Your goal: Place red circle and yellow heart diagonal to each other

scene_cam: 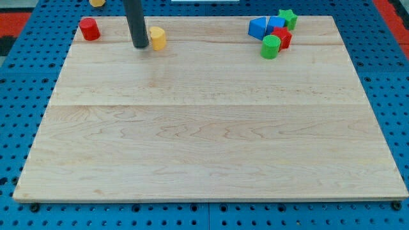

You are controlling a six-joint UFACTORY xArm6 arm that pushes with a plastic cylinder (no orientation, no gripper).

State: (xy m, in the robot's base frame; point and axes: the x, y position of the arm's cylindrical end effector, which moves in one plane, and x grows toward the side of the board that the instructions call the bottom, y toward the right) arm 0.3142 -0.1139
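The red circle (89, 29) stands near the board's top left corner. The yellow heart (157, 38) lies to its right, near the top edge. My tip (141, 46) rests on the board right against the yellow heart's left side, between the two blocks and much closer to the heart. The rod rises out of the view's top.
A cluster at the top right holds a blue triangle-like block (257, 27), a blue block (275, 23), a green star (288, 17), a red block (282, 38) and a green cylinder (271, 46). A yellow block (97, 2) lies off the wooden board (211, 140) at the top.
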